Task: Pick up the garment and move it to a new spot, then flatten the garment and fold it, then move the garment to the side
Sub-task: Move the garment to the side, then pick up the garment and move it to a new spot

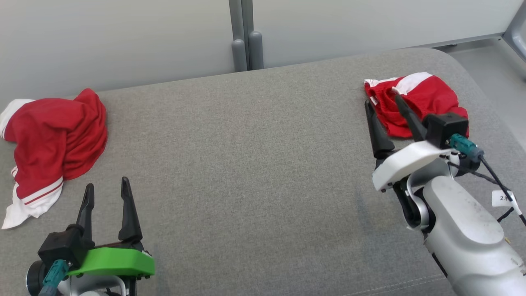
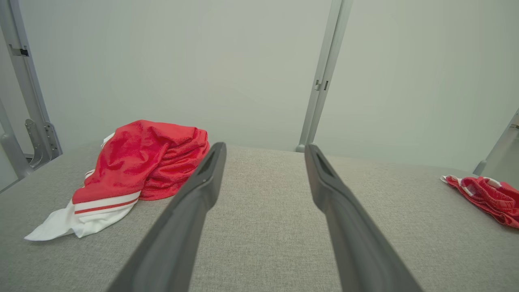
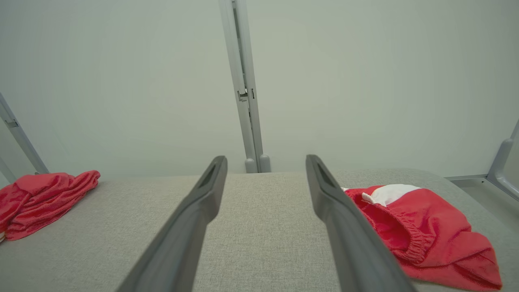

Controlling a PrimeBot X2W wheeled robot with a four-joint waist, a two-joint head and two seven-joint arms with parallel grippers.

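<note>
Since nothing is lifted, flattened or folded yet, the task reads as being at its very start, with pick-up pending. Two candidates lie on the grey cushion [image 1: 254,164]. The right garment [image 1: 427,102] is red with a white band and an elastic waistband, bunched near the far right corner. The left garment [image 1: 57,135] is red with a white striped hem, crumpled at the far left edge. They're well apart, bare cushion between. The right gripper [image 1: 382,100] sits at the right garment's near-left edge, fingers spread wide, holding nothing. In the head view one finger overlaps the cloth and the other lies just off it; can't tell whether either touches. My read: the right garment is the target, given where that gripper is. The left gripper [image 1: 107,183] is raised at the front left, also spread and empty, near the left garment's white hem but apart from it. Left to do: grasp, lift, relocate, flatten, fold, move aside. Pale wall panels with a grey post [image 1: 244,37] stand behind the cushion.
</note>
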